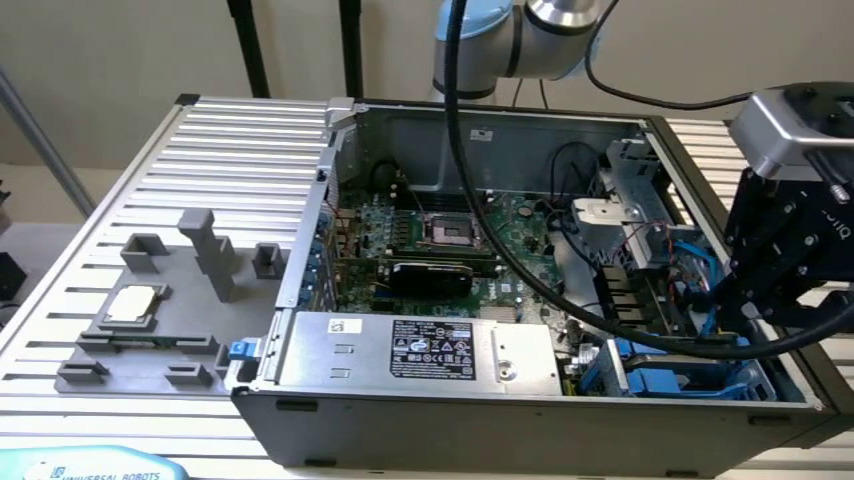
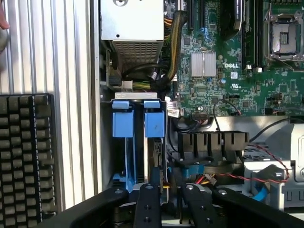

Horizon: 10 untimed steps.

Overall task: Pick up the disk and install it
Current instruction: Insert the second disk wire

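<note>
1. Wrist view: "DELL" is read on the motherboard (image 2: 232,66).
2. The disk (image 2: 154,142) is seen edge-on in its bay, lower centre.
3. The fingers (image 2: 145,204) stand slightly parted, nothing gripped.

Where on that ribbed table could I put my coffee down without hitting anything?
The ribbed table is bare along its far edge, between the open computer case and the grey holder blocks. Closer in it gets crowded: the blocks and a small silver chip fill that corner. Inside the case, cables and the end effector leave no room.
</note>
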{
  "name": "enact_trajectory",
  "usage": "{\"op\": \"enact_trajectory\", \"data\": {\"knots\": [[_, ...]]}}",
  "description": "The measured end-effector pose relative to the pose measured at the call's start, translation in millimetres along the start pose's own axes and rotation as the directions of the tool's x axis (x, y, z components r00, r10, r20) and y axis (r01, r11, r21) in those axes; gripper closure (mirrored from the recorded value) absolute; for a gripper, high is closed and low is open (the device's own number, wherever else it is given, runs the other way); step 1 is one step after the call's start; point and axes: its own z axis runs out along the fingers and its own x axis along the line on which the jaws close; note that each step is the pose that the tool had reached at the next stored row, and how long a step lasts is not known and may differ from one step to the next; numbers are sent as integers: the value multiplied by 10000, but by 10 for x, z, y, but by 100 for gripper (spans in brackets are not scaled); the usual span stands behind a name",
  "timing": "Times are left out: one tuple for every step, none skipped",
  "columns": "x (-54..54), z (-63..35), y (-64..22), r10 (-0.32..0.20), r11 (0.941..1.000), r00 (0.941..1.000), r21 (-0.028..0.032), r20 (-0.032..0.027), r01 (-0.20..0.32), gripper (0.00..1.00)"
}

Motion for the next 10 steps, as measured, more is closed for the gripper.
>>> {"op": "enact_trajectory", "data": {"knots": [[-3,-28,1,-1,10000,10000,0,-3,1,75],[-5,-44,6,-1,10000,10000,1,-1,1,75],[-9,-50,14,0,10000,10000,1,-1,0,75],[-13,-54,25,0,10000,10000,1,-2,0,75],[-16,-54,41,0,10000,10000,2,-1,0,75],[-19,-54,61,0,10000,10000,5,-2,0,75],[-23,-53,84,0,10000,10000,11,-1,0,75],[-28,-52,109,0,10000,10000,20,-2,0,75],[-35,-51,135,-1,10000,10000,32,-1,1,75],[-42,-49,160,-2,10000,10000,47,0,2,75]]}}
